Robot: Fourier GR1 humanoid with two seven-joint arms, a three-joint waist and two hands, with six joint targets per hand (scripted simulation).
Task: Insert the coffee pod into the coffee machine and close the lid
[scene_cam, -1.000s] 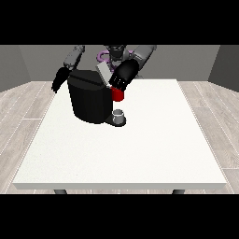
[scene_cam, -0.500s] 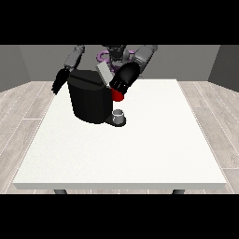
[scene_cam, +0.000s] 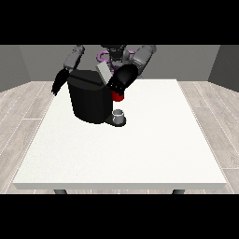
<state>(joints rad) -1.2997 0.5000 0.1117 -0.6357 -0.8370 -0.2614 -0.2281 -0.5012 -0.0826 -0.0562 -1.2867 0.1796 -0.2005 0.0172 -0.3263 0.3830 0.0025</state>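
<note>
Front view, L to R: grey plank floor point(scene_cam: 28, 109) runs beside the white table point(scene_cam: 126, 154), w/ dark grey walls behind. The hand at the view's left point(scene_cam: 57, 85) hangs off the table's far-left edge, just beside the coffee machine point(scene_cam: 88, 99) but not plainly touching it; it points down. Fingers too small & dark to read, so can't tell if spread or curled. Its grey forearm slopes up to the robot torso point(scene_cam: 114, 53) at the top.

The coffee machine is a black block on the far-left part of the table, near the back edge. It stands L of the robot's lower body. On top, a grey lid flap point(scene_cam: 103, 72) stands tilted up, i.e. lid not closed. At the machine's front foot sits a small grey cup-like thing point(scene_cam: 119, 115) on a dark base, touching the machine's base; it's not the pod, just a grey thing. The pod itself can't be made out plainly anywhere.

Just R of the lid flap, the hand at the view's right point(scene_cam: 122, 79) is over the machine's top-right corner, black & bunched against the body. The red thing at the machine point(scene_cam: 118, 96) shows directly below that hand, above the grey thing. Hand covers the red thing's upper part. Whether fingers are wrapped on anything: can't tell. Its grey upper arm rises R to the shoulder.

The rest of the table top is plain white out to its R edge.
</note>
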